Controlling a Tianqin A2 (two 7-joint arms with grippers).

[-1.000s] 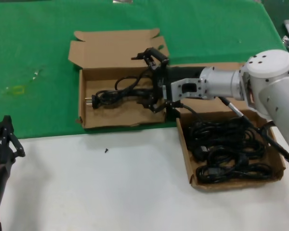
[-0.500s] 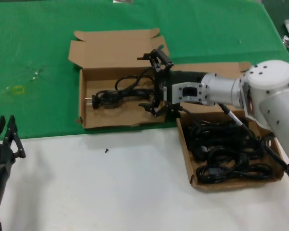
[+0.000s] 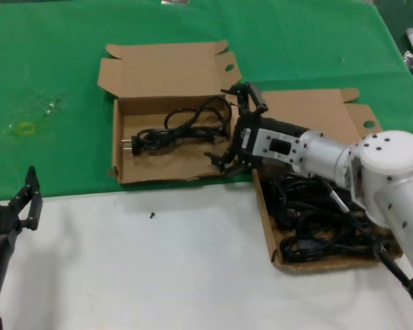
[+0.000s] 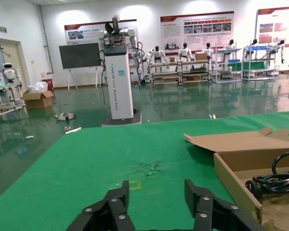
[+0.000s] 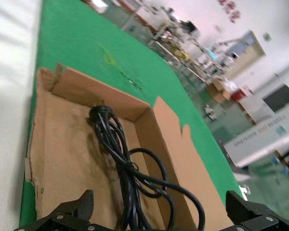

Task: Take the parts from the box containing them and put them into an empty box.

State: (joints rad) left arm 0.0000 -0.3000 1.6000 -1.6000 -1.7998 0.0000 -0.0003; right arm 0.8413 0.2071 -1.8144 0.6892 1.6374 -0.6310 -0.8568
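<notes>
- Head view: green cloth (image 3: 55,62) meets white tabletop (image 3: 138,275). One power cord (image 3: 175,130) lies in the wide box (image 3: 166,172); the right gripper (image 3: 237,130) spreads empty at its right edge, beside the squarish box (image 3: 268,234) of cords.
- Left wrist view: left gripper (image 4: 156,202), fingers apart, faces a hall.
- Right wrist view: cord (image 5: 123,163) inside brown walls.

Two open cardboard boxes: a wide one (image 3: 127,175) holding one black cord (image 3: 175,130), a squarer one (image 3: 330,110) holding several cords (image 3: 323,220).

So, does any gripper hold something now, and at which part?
Nothing is held. The right gripper is open over the right edge of the wide box, apart from the cord. The left gripper is open too, off to the side.
</notes>
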